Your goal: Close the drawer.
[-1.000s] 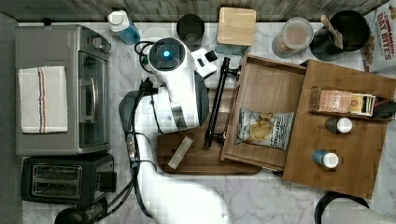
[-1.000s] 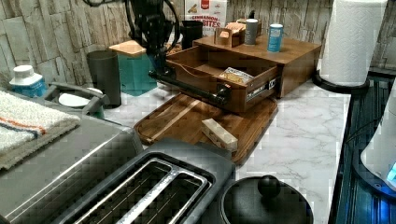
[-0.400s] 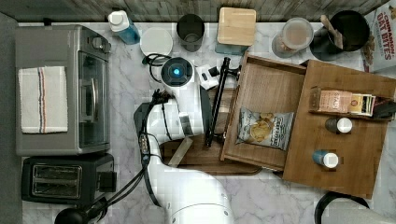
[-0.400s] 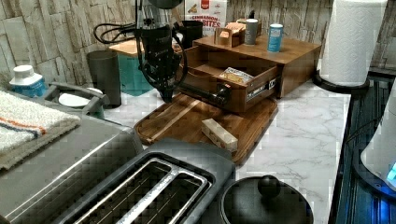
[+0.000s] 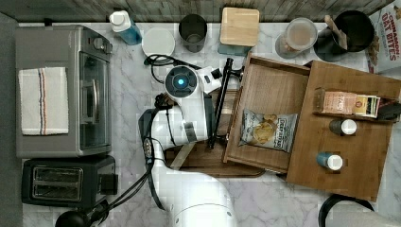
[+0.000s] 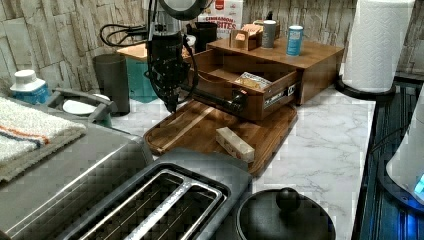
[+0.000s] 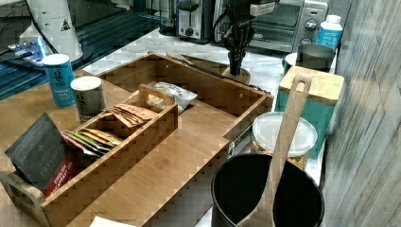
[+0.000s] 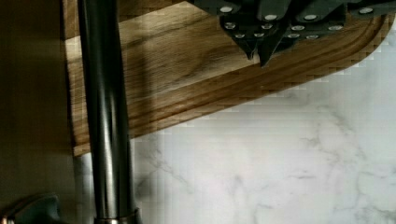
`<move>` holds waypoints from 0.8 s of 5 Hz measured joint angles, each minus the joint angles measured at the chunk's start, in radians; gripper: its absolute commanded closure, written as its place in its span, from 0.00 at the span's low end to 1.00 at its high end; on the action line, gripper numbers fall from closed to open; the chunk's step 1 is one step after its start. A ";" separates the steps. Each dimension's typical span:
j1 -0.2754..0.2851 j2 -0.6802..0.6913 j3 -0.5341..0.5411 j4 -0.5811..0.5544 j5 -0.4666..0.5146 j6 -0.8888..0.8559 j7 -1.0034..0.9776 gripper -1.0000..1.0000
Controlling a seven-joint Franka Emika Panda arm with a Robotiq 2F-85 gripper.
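The drawer (image 5: 274, 90) stands pulled out of the cabinet, with a bag of chips (image 5: 267, 130) lying inside. Its long black bar handle (image 5: 220, 104) runs across the front, above the dark wooden tray (image 5: 198, 158). In the left view my gripper (image 6: 172, 105) points down over the tray's (image 6: 200, 130) far end, just to the left of the handle (image 6: 215, 97) and apart from it. In the wrist view the fingertips (image 8: 258, 49) meet over the tray corner (image 8: 177, 79), shut on nothing, and the handle (image 8: 105, 107) lies a short way off.
A small wooden block (image 6: 235, 144) lies on the tray. A toaster oven (image 5: 61, 111) and toaster (image 5: 66, 182) fill the top view's left. A grey cup (image 5: 193, 30), a teal box with a wooden lid (image 5: 239, 28) and jars line the back. Bottles and a tea box (image 5: 347, 104) sit on the cabinet top.
My arm has moved straight down. In the left view the gripper has come down toward the tray. The drawer has not moved.
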 measured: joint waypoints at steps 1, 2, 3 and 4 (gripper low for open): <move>-0.001 0.001 -0.014 -0.006 0.000 -0.007 -0.026 1.00; -0.001 0.000 -0.027 -0.010 0.000 -0.016 -0.099 1.00; -0.031 -0.012 -0.022 -0.025 0.000 -0.023 -0.214 1.00; -0.082 -0.029 -0.023 -0.039 0.039 -0.023 -0.353 1.00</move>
